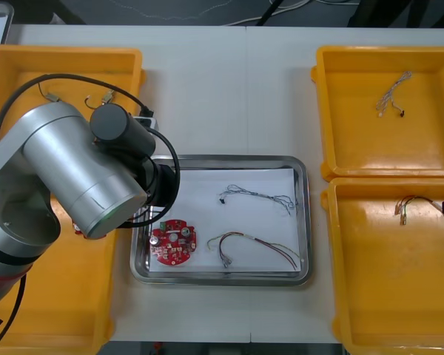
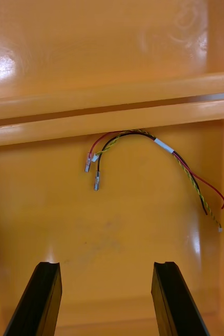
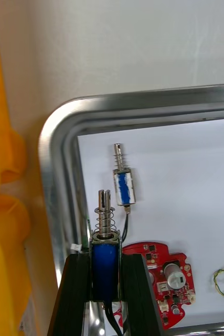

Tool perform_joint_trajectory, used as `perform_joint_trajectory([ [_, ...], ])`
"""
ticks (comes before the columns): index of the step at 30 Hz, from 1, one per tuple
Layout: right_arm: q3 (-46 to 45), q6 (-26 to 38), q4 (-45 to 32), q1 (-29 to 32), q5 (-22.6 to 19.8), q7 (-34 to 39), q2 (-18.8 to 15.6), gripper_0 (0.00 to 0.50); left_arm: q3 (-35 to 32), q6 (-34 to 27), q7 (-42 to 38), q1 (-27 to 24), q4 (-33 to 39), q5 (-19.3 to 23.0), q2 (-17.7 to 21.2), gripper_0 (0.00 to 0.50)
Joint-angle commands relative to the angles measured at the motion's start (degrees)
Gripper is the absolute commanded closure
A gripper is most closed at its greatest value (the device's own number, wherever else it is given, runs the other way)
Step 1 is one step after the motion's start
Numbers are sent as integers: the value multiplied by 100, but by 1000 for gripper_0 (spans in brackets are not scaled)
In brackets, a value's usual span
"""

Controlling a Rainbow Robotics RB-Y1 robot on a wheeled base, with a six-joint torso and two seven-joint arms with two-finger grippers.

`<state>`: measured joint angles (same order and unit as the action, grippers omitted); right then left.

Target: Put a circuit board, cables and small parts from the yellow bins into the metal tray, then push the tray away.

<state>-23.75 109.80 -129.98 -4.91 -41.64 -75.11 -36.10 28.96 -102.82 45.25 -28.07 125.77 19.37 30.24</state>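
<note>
The left end effector (image 3: 105,260) is over the left side of the tray (image 3: 64,131), near its far-left corner. Its 2 fingers pinch a small metal part (image 3: 105,265) with a blue body and a spring-wound pin that juts past the fingertips. A 2nd part (image 3: 124,184) of the same kind lies on the tray's white inside just beyond it, a dark lead trailing from it toward the board (image 3: 167,278).

In the front view the left arm (image 1: 74,170) covers the tray's left edge. The board lies in the tray's near-left area, a blue-white cable (image 1: 251,194) lies across the far half, and a red-yellow cable (image 1: 266,246) lies to the board's right. The tray sits on the counter (image 1: 222,89) between the bins.

The right end effector (image 2: 105,270) hangs inside the near right bin (image 2: 112,236), fingers spread with nothing between them. A loose cable (image 2: 164,146) of red, yellow and black strands lies beyond them near the bin's far wall. The far right bin (image 1: 355,140) holds 1 thin cable (image 1: 392,96).
</note>
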Motion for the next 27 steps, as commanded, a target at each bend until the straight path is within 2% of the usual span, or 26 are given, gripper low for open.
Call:
perform_joint_trajectory([
  [1, 11, 20, -169, 86, 50, -197, 41, 0, 347, 420, -201, -163, -299, -153, -229, 500],
  [19, 11, 20, -169, 86, 50, -197, 41, 0, 883, 1299, -798, -330, -738, 5, -273, 500],
  [24, 11, 20, -169, 86, 50, -197, 41, 0, 1086, 1835, -895, -357, -1090, -109, -238, 500],
  [27, 11, 20, -169, 86, 50, -197, 41, 0, 1130, 1923, -904, -357, -1213, -170, -255, 500],
])
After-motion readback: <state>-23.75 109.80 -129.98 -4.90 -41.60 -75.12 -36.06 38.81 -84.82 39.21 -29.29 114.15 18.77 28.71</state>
